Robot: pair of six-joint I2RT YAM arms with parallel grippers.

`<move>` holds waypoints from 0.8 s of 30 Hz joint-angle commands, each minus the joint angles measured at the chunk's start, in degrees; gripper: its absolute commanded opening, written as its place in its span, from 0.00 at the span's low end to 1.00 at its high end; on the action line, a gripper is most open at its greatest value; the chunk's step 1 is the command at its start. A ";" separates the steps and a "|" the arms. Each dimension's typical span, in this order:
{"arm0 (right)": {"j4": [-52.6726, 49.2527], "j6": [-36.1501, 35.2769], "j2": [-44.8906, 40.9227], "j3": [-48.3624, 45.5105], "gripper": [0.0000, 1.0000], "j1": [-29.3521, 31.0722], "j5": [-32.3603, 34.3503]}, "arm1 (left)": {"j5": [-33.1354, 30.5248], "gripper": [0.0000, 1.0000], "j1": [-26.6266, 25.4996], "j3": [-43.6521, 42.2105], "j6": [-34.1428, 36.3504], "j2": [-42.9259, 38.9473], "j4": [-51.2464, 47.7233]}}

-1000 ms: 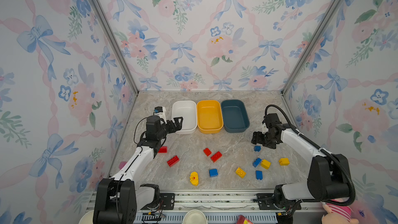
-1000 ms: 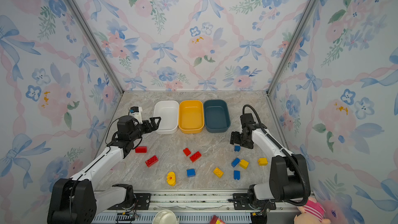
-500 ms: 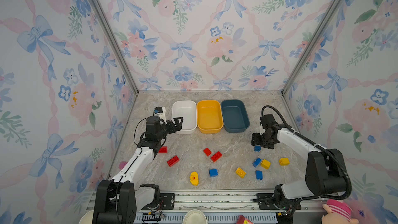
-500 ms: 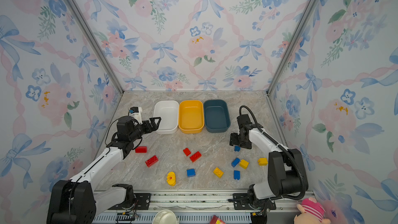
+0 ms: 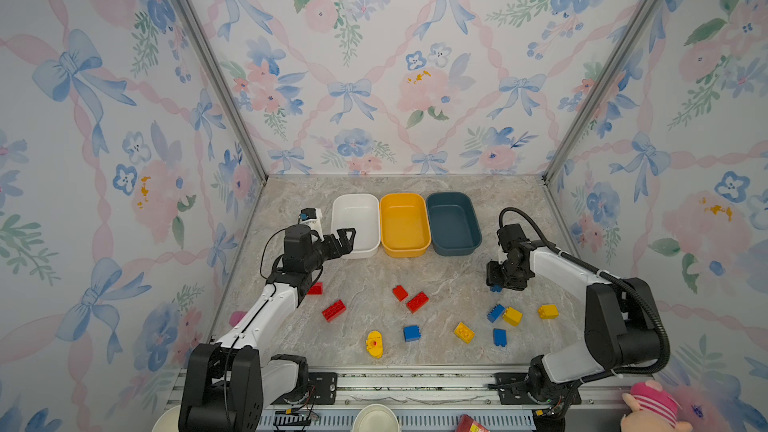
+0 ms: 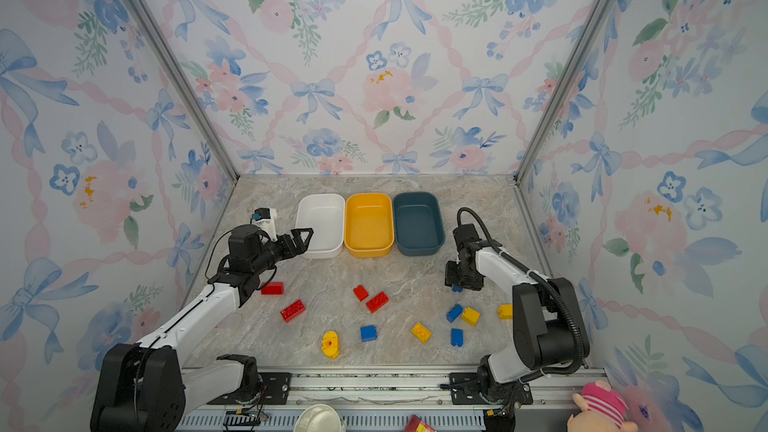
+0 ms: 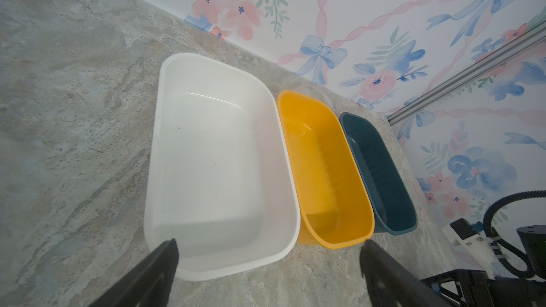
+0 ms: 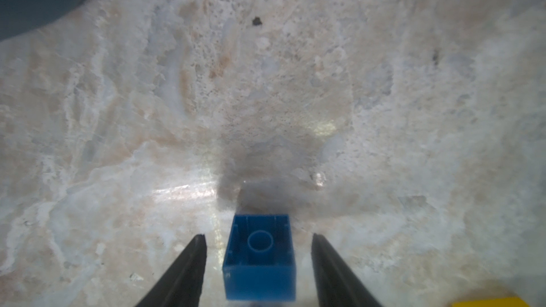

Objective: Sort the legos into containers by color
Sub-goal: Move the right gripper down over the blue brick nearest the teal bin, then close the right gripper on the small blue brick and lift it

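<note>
The right gripper [image 8: 259, 236] sits low over the tabletop [image 5: 374, 276], at about 3 o'clock from its middle. Its jaws are parted either side of a blue lego [image 8: 260, 258] whose hollow underside shows, with a gap on each side. The left gripper [image 5: 348, 239] hangs spread wide at 7 o'clock of the white container [image 5: 356, 218], which stands side by side with the yellow-orange container [image 5: 404, 222] and teal container [image 5: 453, 220] at 12 o'clock, while the other legos [image 5: 417, 302] lie scattered from 8 through 6 to 4 o'clock.

Left gripper [image 5: 347, 240] reaches forward, nearly level, jaws spread wide; right gripper [image 8: 259, 236] points straight down, jaws partly apart.
</note>
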 commanded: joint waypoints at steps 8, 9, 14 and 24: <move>-1.17 -0.16 1.00 -0.36 0.52 0.61 1.40 | 1.05 0.98 -0.28 -0.78 -0.68 0.85 0.66; -1.20 -0.23 1.17 -0.28 0.52 0.70 1.40 | 1.05 0.98 -0.31 -0.74 -0.75 0.81 0.73; -1.29 -0.34 1.35 -0.30 0.49 0.87 1.56 | 0.87 0.98 -0.33 -0.90 -0.83 0.71 0.73; -1.40 -0.30 1.44 -0.12 0.41 1.22 1.84 | 0.89 0.98 -0.35 -1.14 -1.01 0.64 0.96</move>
